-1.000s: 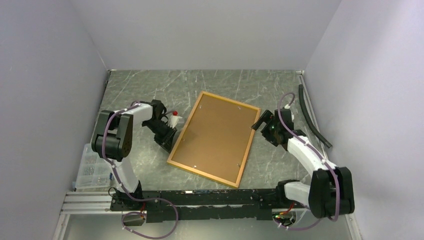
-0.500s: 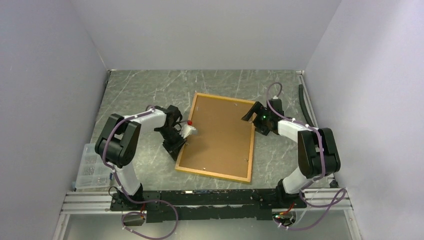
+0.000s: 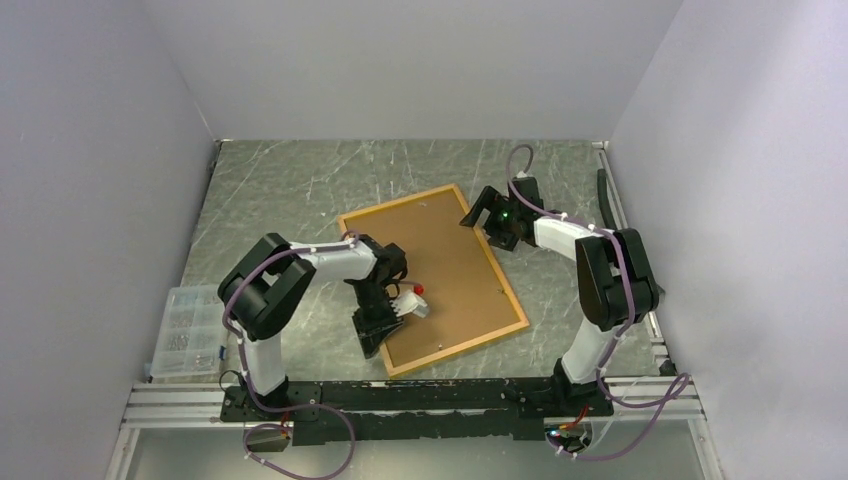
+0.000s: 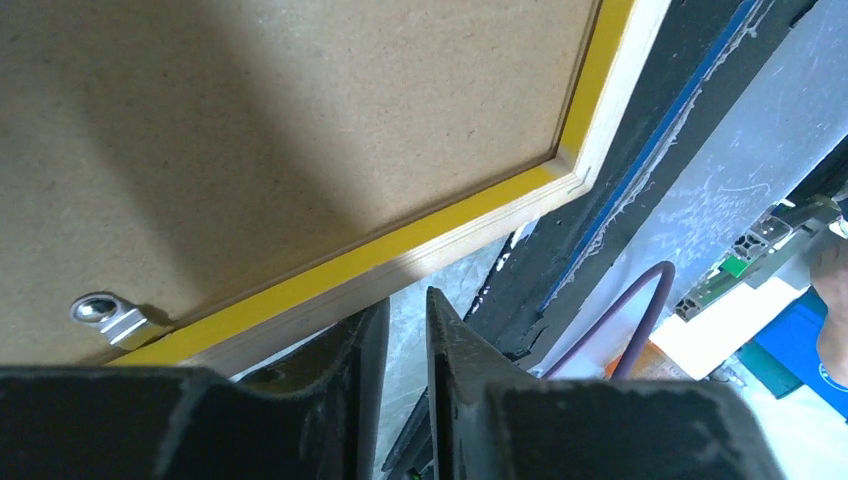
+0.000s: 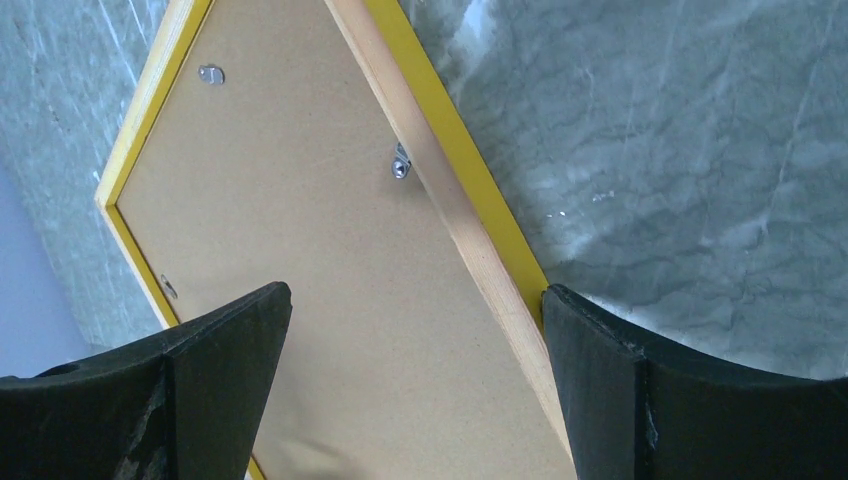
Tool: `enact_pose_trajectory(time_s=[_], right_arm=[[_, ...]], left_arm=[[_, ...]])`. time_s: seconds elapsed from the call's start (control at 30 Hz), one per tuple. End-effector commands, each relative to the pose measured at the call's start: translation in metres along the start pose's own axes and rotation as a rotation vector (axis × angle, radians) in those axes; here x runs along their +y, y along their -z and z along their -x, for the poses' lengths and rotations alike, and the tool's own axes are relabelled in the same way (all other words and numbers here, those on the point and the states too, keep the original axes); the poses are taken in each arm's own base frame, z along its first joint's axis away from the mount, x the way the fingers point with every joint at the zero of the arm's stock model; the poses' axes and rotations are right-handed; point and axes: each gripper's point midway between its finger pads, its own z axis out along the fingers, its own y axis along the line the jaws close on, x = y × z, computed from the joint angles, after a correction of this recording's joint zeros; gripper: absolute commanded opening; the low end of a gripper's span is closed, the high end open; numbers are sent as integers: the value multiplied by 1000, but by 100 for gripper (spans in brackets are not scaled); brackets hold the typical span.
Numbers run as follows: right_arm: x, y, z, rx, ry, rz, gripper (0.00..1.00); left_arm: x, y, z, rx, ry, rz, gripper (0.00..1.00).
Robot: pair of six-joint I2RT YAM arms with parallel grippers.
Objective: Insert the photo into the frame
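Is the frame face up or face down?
Face down: the frame shows its backing board and clips upward.

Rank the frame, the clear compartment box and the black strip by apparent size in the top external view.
1. The frame, by far the largest.
2. The clear compartment box.
3. The black strip, though the right arm hides part of it, so second and third places are uncertain.

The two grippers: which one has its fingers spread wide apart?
The right gripper, at the far corner of the frame: its fingers stand wide apart, straddling the right side rail near that corner. The left gripper, at the left edge, has its fingers almost touching.
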Motion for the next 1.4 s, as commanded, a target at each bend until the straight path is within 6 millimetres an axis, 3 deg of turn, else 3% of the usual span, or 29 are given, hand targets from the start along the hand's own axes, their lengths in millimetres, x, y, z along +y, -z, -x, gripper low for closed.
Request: enact_pose_trajectory(time_s=[0.0, 0.1, 0.2, 0.37, 0.53, 0.6, 0.77, 0.93, 1.1, 1.37], right_arm=[[14, 7, 15, 5, 59, -31, 100], [18, 21, 33, -58, 81, -53, 100], [29, 34, 46, -108, 97, -37, 100], [54, 42, 45, -133, 107, 25, 99], [96, 37, 20, -98, 154, 110, 98], [115, 32, 6, -77, 175, 153, 97], [160, 11, -30, -1, 231, 269, 92], [193, -17, -59, 74, 283, 373, 86], [216, -42, -81, 144, 333, 425, 85], [226, -76, -113, 249, 378, 490, 83]], left_arm=[[5, 19, 32, -127, -86, 24, 29], [-1, 55, 28, -216, -66, -13, 35], [20, 107, 26, -369, -8, 14, 39], [115, 180, 20, -617, 282, 83, 38], [207, 214, 12, -828, 606, 21, 36], [223, 212, 15, -856, 661, -20, 35], [239, 199, 25, -877, 732, -104, 33], [234, 195, 35, -916, 728, -204, 32], [233, 193, 37, -932, 720, -230, 34], [251, 173, 29, -874, 783, -176, 26]])
